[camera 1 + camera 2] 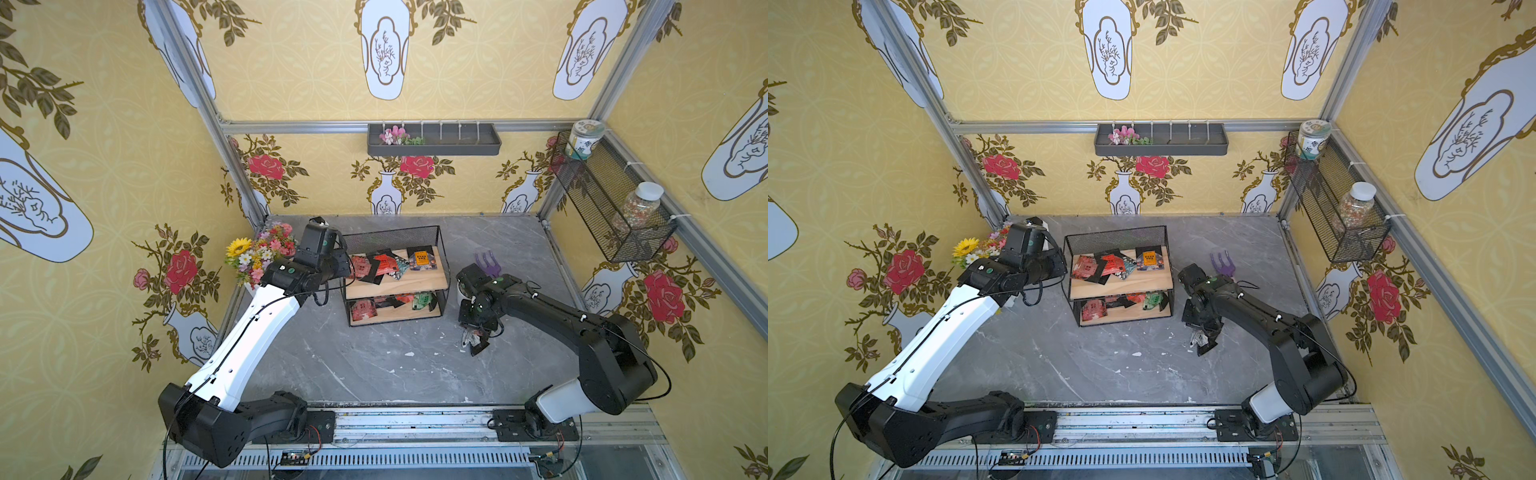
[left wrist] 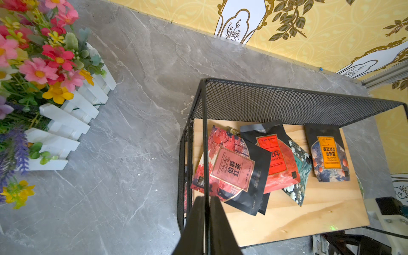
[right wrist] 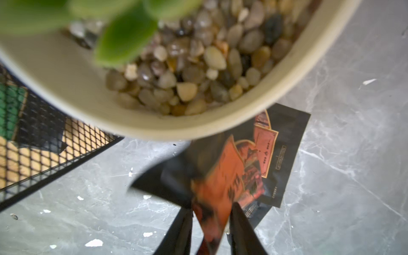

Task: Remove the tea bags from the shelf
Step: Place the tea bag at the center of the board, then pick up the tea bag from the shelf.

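The shelf (image 1: 401,286) (image 1: 1121,287) stands mid-table, a black mesh rack with two wooden boards (image 2: 298,216). Several tea bags (image 1: 376,264) lie overlapped on its upper board, among them a red Earl Grey sachet (image 2: 229,167) and an orange-labelled one (image 2: 329,154). More tea bags (image 1: 365,309) lie on the lower board. My left gripper (image 2: 205,197) (image 1: 347,268) is shut on a wire of the shelf's left side. My right gripper (image 3: 212,207) (image 1: 478,336) hangs open low over the table, right of the shelf. A blurred orange-red tea bag (image 3: 220,181) sits loose between its fingers, above another tea bag (image 3: 280,150) on the table.
A flower planter with a white fence (image 1: 257,257) (image 2: 66,123) stands behind my left arm. A cream pot of pebbles (image 3: 198,66) and a purple fork (image 1: 492,264) are just behind my right gripper. A grey tray (image 1: 434,139) and a mesh basket with jars (image 1: 611,199) hang on the walls.
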### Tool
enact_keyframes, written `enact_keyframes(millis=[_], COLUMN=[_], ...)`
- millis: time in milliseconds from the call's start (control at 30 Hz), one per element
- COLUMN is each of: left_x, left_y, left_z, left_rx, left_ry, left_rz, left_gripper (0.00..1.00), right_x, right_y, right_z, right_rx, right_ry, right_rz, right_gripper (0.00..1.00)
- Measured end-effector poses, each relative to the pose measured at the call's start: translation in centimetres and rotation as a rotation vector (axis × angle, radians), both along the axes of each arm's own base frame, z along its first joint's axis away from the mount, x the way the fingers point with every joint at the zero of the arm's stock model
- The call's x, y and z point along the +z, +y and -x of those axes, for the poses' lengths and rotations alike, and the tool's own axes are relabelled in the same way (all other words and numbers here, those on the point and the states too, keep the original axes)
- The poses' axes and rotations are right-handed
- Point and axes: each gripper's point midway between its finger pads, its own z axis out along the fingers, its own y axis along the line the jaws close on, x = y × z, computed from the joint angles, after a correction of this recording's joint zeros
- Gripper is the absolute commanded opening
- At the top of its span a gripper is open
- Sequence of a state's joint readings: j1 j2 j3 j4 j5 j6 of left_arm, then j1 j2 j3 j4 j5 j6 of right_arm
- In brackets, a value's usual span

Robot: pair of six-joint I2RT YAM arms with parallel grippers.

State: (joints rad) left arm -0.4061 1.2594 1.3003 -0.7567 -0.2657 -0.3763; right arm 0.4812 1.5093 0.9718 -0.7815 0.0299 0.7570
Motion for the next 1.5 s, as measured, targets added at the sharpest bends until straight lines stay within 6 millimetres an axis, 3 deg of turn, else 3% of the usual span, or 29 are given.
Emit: enact_keyframes(millis=[167,333,500,733,933,1100,1267,1500], left_x=[0.0,-0.1,-0.2,-0.2,-0.2,-0.2,-0.2,-0.2], left_y=[0.0,0.0,0.0,0.0,0.0,-0.1,-0.1,-0.1], left_z=[0.0,-0.1,-0.1,-0.1,-0.1,-0.1,-0.1,-0.1], left_rx=[0.000,0.000,0.000,0.000,0.000,0.000,0.000,-0.001], left_ry=[0.001,0.003,0.005,0.005,0.004,0.005,0.005,0.005], left_rz=[0.000,-0.001,-0.002,-0.002,-0.002,-0.002,-0.002,-0.003], left_gripper=[0.13,0.13,0.13,0.13,0.13,0.13,0.13,0.13], right_x=[0.7,2.7,5.9,11.9,17.6,20.5,20.7,19.6], right_y=[0.0,-0.1,-0.2,0.4,3.4,7.0,11.1,13.9], right_z=[-0.3,-0.8,-0.9,-0.8,-1.9,-4.0,-6.6,-9.7], right_rx=[0.000,0.001,0.014,0.063,0.137,0.207,0.288,0.323], right_ry=[-0.023,-0.075,-0.148,-0.285,-0.423,-0.481,-0.481,-0.442], right_rz=[-0.005,0.000,0.021,0.091,0.115,0.123,0.136,0.138], right_gripper=[0.52,0.58,0.61,0.62,0.62,0.66,0.69,0.75])
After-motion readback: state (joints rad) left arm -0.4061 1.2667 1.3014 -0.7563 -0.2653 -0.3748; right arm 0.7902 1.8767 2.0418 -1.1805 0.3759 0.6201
